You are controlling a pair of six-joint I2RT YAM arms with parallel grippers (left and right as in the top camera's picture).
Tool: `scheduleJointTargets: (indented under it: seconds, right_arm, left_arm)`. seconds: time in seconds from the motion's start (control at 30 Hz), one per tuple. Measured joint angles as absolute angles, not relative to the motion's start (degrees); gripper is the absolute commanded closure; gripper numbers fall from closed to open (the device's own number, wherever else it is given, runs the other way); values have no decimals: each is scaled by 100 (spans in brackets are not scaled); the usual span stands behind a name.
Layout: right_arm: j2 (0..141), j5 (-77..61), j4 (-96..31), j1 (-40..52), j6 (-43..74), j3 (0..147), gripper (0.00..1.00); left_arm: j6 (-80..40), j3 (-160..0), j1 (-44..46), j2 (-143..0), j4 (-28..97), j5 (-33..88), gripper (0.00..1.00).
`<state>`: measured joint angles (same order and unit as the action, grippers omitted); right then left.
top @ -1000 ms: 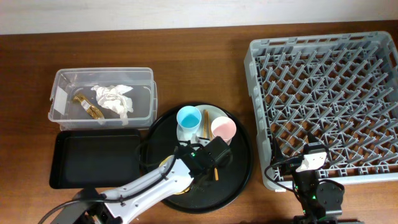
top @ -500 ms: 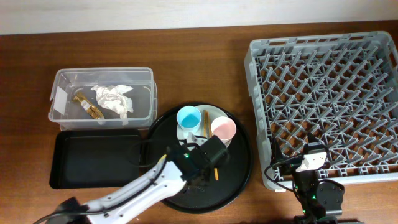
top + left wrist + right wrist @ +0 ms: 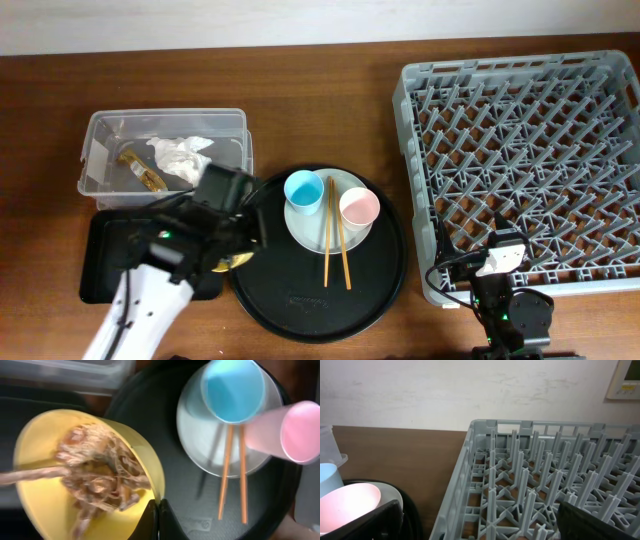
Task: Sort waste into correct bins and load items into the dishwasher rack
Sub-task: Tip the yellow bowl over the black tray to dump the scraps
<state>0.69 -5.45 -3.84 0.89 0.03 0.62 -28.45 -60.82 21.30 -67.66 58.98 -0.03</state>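
Overhead: bowl (image 3: 240,261) held over the seam between black tray (image 3: 110,250) and round tray (image 3: 300,300).
Left gripper (image 3: 159,512): clamped on the bowl's rim, scraps (image 3: 95,470) heaped inside.
Right gripper (image 3: 480,525): fingers spread, nothing held, raised over the rack's near-left corner.
Slip risk: thin rim pinch, loaded bowl, likely to twist when tipped.
Spill risk: scraps onto round tray or table if tipped short of the black tray.

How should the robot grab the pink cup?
Probably its rim, from straight above, one finger inside. The pink cup stands upright, mouth open, and its side toward the rack is clear of the chopsticks and blue cup.
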Motion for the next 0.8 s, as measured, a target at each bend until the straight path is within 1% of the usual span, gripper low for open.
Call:
scheduleJointTargets:
  seconds: [0.03, 0.07, 0.1, 0.17, 0.2, 0.27, 0.33, 0.43, 0.6, 0.67, 0.8]
  right_arm:
    - [69, -548, -384, 89, 1, 62, 1]
    - [69, -548, -384, 86, 1, 62, 1]
    - [69, -548, -384, 86, 5, 62, 1]
    - [69, -548, -384, 89, -1, 62, 2]
    - [69, -545, -384, 89, 1, 62, 1]
    - [69, -548, -384, 89, 1, 62, 1]
    - [69, -548, -384, 89, 3, 62, 1]
    - [69, -548, -384, 89, 1, 62, 1]
    - [69, -548, -384, 89, 1, 62, 2]
    - [69, -548, -384, 89, 1, 62, 2]
    - [69, -548, -384, 89, 1, 62, 1]
  left_arm:
    - [-2733, -6084, 1750, -6665, 5944, -5, 100]
    - [-2515, -6086, 1109, -6534, 5996, -1, 100]
    - [-2368, -6090, 891, -6521, 6034, 167, 100]
    - [-1931, -6093, -294, -6523, 6259, 523, 100]
    - [-1706, -6093, -648, -6523, 6311, 755, 100]
    - [-1260, -6090, -1444, -6523, 6316, 1372, 100]
    - [-788, -5852, -2329, -6497, 5940, 2394, 100]
    - [-591, -5122, -3133, -6508, 5288, 3614, 100]
    - [-517, -4644, -3817, -6716, 4676, 4685, 100]
    - [-405, -4534, -4160, -7059, 4595, 5183, 100]
    - [99, -4521, -5247, -7747, 4641, 6571, 100]
